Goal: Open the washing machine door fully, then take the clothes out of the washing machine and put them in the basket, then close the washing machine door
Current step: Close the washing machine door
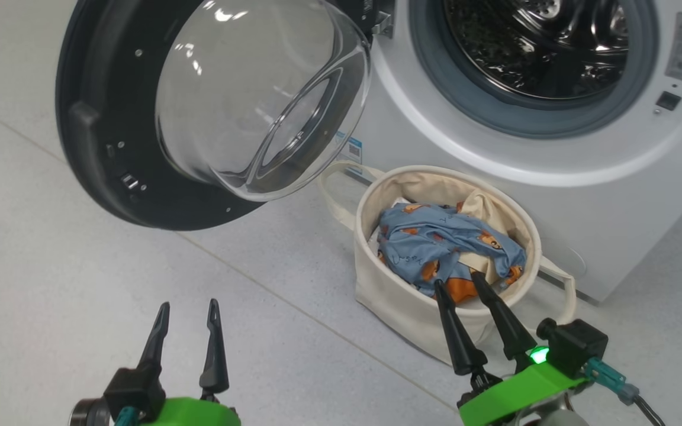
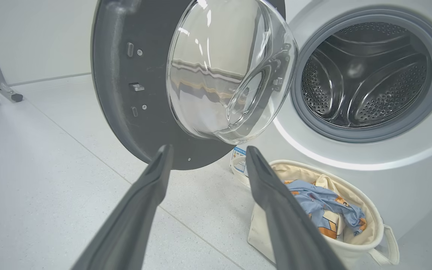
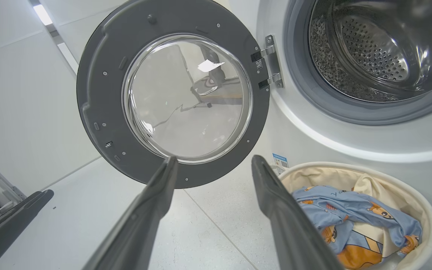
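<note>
Black-rimmed round glass door (image 1: 211, 106) hangs upper left, white boxy washing machine (image 1: 436, 148) upper right; round cream canvas basket (image 1: 400, 302) stands before it, centre-right, light blue printed clothes (image 1: 441, 248) inside.

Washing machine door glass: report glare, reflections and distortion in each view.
Head view: small white glare spots on the door glass. Left wrist view: wavy striped reflections warp across the bowl. Right wrist view: a mirrored room scene and one bright white patch.

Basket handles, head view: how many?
2. One handle on the left side of the basket, below the open door; the other on its right side, near the machine.
</note>
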Motion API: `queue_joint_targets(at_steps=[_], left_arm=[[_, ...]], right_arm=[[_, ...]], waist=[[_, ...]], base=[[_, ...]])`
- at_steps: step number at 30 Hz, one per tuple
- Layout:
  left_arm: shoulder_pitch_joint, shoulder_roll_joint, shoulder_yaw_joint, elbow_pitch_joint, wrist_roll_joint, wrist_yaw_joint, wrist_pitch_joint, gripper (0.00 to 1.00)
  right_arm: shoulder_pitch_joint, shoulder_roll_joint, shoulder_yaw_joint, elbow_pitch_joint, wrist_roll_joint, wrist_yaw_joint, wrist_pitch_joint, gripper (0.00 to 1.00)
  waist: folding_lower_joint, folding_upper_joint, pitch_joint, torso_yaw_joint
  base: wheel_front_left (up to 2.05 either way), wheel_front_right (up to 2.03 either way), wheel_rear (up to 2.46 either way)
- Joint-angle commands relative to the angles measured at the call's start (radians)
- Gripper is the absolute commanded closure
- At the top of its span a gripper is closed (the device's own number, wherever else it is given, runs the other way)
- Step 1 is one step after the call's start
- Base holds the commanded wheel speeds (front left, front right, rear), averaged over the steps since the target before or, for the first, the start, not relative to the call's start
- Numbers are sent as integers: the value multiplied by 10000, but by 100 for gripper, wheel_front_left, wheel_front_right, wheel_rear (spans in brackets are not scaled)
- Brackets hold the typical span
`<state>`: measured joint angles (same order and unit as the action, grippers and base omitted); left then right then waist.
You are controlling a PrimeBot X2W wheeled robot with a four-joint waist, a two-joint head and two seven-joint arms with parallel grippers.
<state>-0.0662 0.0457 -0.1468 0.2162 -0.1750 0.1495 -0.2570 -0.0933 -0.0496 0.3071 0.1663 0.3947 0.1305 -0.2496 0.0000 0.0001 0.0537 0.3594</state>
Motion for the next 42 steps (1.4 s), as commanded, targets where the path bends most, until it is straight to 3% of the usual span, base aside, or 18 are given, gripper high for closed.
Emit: queue_joint_targets(at_steps=[1,31,32,33,37,42], left_arm=[[-208,45,328,-403,-76,65,-47,0],[-292,45,339,-521,-165,103,-47,0],[-316,45,325,-581,-178,69,-47,17],[-321,45,324,-659,-239,13,-47,100],[-325,45,727,-1228,-754,-205,-47,100],[-235,45,2426,-2978,-1826,-704,-48,100]], right_arm=[[-71,-6,228,-309,-68,2,-122,0],[-196,-6,77,-338,-161,2,-122,0],[-209,-6,76,-335,-172,2,-122,0],[-223,-6,79,-330,-184,2,-122,0],[-280,-6,40,-338,-264,2,-122,0],[-269,-6,-101,-420,-328,2,-122,0]], waist=[[0,-1,31,85],[0,-1,334,17],[0,-1,360,5],[0,-1,390,-10],[0,-1,558,-78],[0,-1,720,-160]], base=[[0,0,0],[0,0,0],[0,0,0],[0,0,0],[0,0,0],[0,0,0]])
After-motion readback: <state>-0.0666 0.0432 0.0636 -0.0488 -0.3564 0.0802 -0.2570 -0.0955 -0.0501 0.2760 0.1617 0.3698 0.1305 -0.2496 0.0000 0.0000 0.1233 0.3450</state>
